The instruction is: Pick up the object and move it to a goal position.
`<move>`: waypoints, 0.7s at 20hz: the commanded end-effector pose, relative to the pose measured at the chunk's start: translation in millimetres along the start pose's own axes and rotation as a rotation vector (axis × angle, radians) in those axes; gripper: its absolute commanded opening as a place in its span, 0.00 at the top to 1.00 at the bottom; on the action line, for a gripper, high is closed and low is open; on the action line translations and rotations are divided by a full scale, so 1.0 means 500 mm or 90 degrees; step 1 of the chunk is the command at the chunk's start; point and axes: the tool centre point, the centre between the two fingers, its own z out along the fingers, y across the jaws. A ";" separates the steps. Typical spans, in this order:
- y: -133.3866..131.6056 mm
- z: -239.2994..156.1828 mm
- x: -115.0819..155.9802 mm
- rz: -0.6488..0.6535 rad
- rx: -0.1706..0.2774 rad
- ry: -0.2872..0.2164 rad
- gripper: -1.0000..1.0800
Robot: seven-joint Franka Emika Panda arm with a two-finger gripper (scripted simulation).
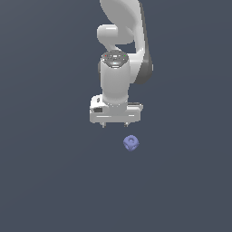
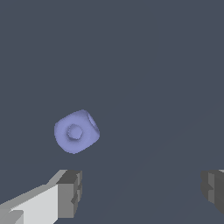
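The object is a small periwinkle-blue rounded block [image 1: 131,143] with a dark ring mark on its face. It lies on the dark grey floor, in front of the white arm and slightly toward the exterior view's right. In the wrist view the block [image 2: 76,131] shows a round dimple. My gripper [image 1: 115,124] points down, with the block beyond its fingertips and not between them. The jaws stand wide apart and hold nothing. One grey finger pad [image 2: 70,193] and the other [image 2: 214,188] show in the wrist view.
A flat dark grey floor [image 1: 45,181] fills both views. The white arm's links [image 1: 122,31] rise behind the gripper.
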 end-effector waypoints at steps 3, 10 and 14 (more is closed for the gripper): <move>0.002 0.001 0.000 -0.002 -0.001 0.000 0.04; 0.029 0.006 0.000 -0.022 -0.018 -0.005 0.04; 0.030 0.005 0.000 -0.022 -0.018 -0.005 0.04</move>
